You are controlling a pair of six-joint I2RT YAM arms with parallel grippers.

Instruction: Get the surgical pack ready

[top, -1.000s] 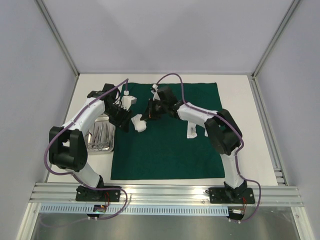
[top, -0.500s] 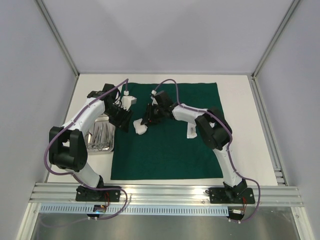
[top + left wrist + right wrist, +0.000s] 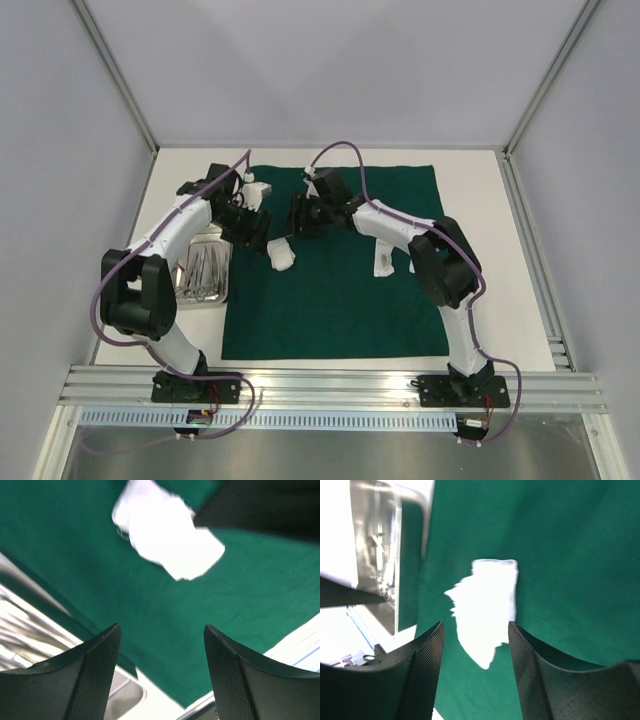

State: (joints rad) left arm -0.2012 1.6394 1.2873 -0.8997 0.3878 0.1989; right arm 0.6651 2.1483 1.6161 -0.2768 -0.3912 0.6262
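**A:** What is laid out on the table [image 3: 470, 200]?

**B:** A dark green drape [image 3: 335, 300] lies flat in the middle, roughly square, with its edges running parallel to the table's edges. A rumpled white gauze pad [image 3: 281, 254] sits on the drape's left part, near its left edge. The pad is longer than it is wide. Its long axis runs roughly from the far side towards the near side, leaning a little to the right as it comes nearer.

**A:** And the steel tray?

**B:** The steel tray [image 3: 203, 275] stands just beside the drape's left edge, on the bare table. Its long side runs from near to far. The slim metal instruments [image 3: 205, 268] lie lengthwise inside it, pointing the same way.

**A:** What are the two hands doing?

**B:** Both hang over the far left part of the drape, close to the gauze pad. The left hand [image 3: 161, 630] has its fingers spread wide and grips nothing, with only green cloth below them. The right hand [image 3: 475, 627] is also spread apart. The pad shows blurred below its fingers, lying on the cloth and not pinched.

**A:** Is there anything else on the drape?

**B:** A slim white packet [image 3: 383, 262] lies right of centre, with its long axis running from near to far.
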